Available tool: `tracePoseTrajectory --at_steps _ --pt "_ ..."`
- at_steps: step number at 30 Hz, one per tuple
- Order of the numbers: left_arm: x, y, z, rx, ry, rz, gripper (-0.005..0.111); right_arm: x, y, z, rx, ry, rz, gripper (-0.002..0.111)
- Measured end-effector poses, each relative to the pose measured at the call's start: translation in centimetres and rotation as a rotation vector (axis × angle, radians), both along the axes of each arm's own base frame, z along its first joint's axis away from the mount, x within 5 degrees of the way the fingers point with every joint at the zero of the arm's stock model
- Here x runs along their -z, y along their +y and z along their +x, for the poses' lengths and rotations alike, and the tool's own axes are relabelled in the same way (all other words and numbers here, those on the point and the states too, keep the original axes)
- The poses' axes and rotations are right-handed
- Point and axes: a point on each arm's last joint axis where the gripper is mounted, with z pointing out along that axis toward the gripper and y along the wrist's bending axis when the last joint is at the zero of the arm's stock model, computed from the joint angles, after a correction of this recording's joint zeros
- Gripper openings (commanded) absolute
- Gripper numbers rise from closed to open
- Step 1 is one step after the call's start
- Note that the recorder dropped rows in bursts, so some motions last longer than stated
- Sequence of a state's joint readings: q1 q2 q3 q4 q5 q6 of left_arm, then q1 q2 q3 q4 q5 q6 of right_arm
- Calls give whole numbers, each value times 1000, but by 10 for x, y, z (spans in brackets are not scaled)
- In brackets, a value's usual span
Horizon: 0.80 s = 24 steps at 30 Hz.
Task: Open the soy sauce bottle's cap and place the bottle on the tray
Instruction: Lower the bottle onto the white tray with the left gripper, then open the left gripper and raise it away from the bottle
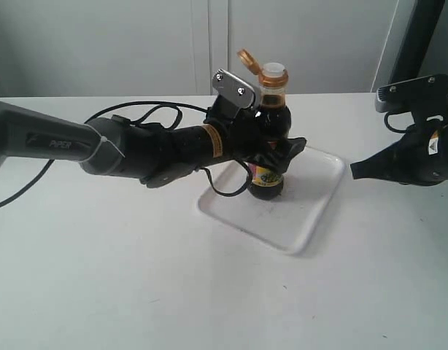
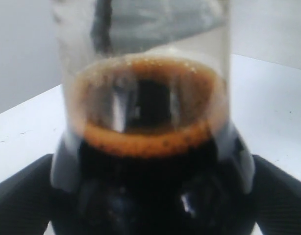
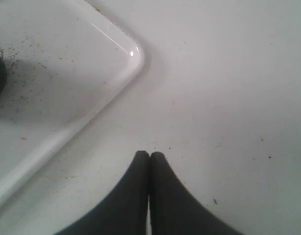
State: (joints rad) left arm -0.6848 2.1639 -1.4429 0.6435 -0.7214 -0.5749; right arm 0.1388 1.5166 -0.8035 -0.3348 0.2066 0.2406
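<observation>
The soy sauce bottle [image 1: 271, 153] stands upright on the white tray [image 1: 315, 197], dark liquid up to its shoulder. Its golden cap [image 1: 249, 64] is flipped back on its hinge, and the white spout [image 1: 275, 71] shows. My left gripper [image 1: 276, 154] is open around the bottle's body from the left. In the left wrist view the bottle [image 2: 148, 161] fills the picture between the two fingers [image 2: 23, 188]. My right gripper [image 1: 355, 170] hangs shut and empty to the right of the tray; its closed tips [image 3: 150, 155] hover over the table beside the tray's corner [image 3: 133, 58].
The left arm and its cables [image 1: 136, 117] stretch across the table from the left. A dark post [image 1: 421, 36] rises at the back right. Small dark specks lie on the tray floor [image 3: 23, 83].
</observation>
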Motion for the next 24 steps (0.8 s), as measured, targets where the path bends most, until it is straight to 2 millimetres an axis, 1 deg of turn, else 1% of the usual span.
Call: tracePoseTrajectory --at_steps 4,9,16,24 --pt "-12 3 -1 -10 -6 37 105 0 0 0 0 0 0 0" --pt "-28 4 -6 8 -9 27 105 0 0 0 0 0 0 0" --pt "-42 8 -9 -1 18 31 105 0 0 0 0 0 0 0" --pt "-65 12 -14 1 -25 30 105 0 0 0 -1 -2 1 0"
